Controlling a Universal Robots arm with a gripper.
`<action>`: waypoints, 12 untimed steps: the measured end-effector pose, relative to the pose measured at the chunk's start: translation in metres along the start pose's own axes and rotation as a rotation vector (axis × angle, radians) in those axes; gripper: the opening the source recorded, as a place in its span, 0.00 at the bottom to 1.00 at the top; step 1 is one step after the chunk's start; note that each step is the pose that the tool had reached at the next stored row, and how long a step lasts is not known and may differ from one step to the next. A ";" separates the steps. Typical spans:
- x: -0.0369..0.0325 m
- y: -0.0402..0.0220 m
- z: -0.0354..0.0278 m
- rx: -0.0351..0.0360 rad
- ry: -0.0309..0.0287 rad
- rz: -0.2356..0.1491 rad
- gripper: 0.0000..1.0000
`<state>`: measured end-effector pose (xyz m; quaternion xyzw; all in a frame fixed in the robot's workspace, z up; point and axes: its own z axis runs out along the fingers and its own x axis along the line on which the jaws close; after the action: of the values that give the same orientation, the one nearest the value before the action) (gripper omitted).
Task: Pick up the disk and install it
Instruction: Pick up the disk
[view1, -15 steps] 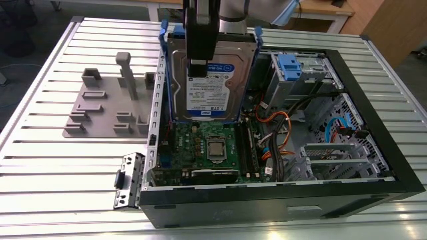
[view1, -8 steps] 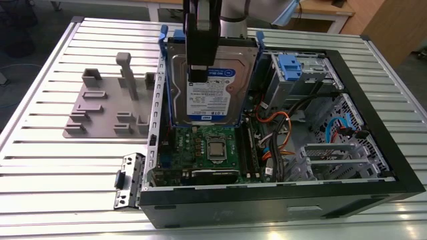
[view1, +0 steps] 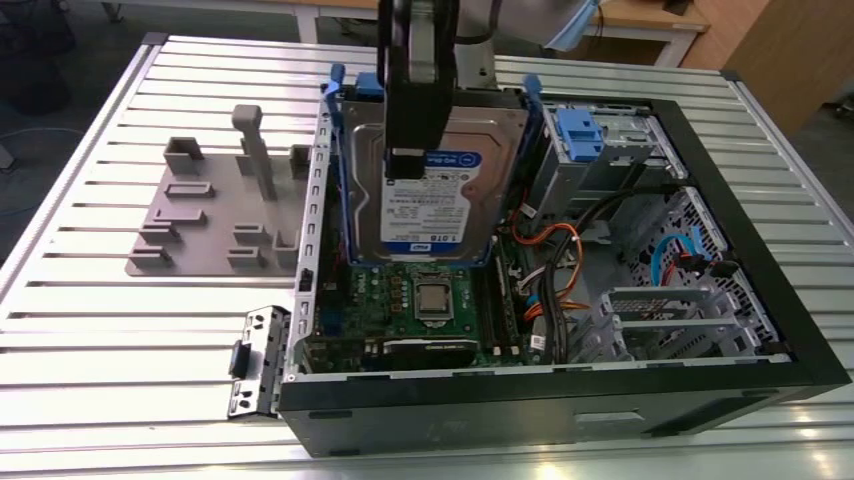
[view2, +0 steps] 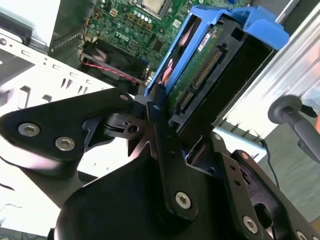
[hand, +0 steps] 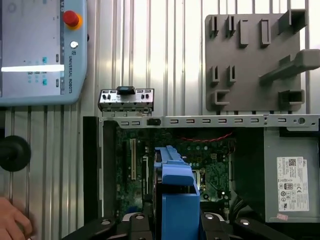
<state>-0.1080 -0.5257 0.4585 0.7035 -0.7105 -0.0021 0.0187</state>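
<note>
The disk (view1: 430, 215), silver with a white-and-blue label and blue side rails, hangs tilted on edge above the open computer case (view1: 747, 300), over its motherboard (view1: 427, 300). My gripper (view1: 416, 160) comes down from above and is shut on the disk, with one black finger across the labelled face. The second wrist view looks along the disk (view2: 200, 65) to its green circuit-board underside and connector, clamped in my gripper (view2: 175, 115). Its blue rail (hand: 175, 190) rises over the case interior in the first wrist view.
A grey metal drive cage with a blue tab (view1: 587, 130) sits in the case's far corner, and orange and black cables lie beside it. A grey power supply box (hand: 290, 170) is in the case. A grey fixture plate (view1: 200, 220) lies on the slatted table. A teach pendant (hand: 40, 50) and a person's hand (hand: 10, 220) are nearby.
</note>
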 end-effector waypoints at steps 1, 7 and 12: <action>0.0004 -0.0011 0.0002 -0.0001 -0.0100 0.000 0.36; 0.0047 -0.0109 0.0006 -0.0006 -0.0503 -0.001 0.36; 0.0117 -0.0193 0.0008 -0.0006 -0.0524 -0.002 0.36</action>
<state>-0.0888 -0.5376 0.4574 0.7037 -0.7102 -0.0207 0.0003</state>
